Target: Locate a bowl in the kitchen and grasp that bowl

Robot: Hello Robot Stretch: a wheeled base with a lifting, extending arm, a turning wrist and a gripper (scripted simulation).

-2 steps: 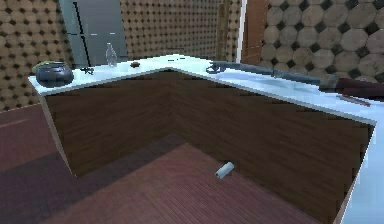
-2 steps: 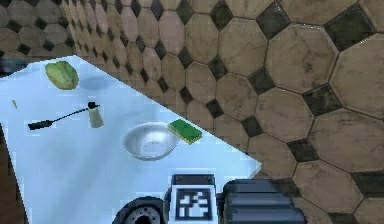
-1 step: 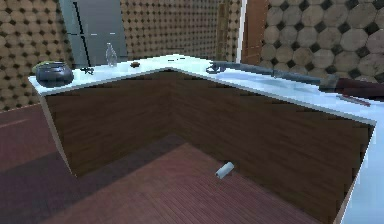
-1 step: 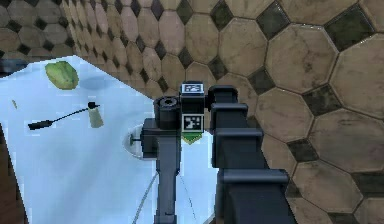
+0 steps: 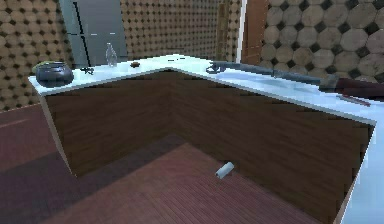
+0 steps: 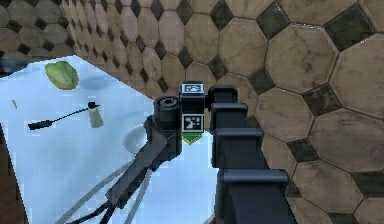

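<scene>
Cannot tell the finger state or any hold of the gripper (image 6: 125, 190), stretched over the pale countertop (image 6: 35, 155) at the arm side view's lower centre, probably for reaching the dark bowl (image 5: 53, 71), set upper left in the forward view on the counter's end.

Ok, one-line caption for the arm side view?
Dark two-finger claw seen against a pale blue countertop, round green object farther out.

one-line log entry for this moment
bowl: dark, counter left end, forward view | tool: against white countertop, hold unclear | green round item: same countertop | grasp: not yet
</scene>
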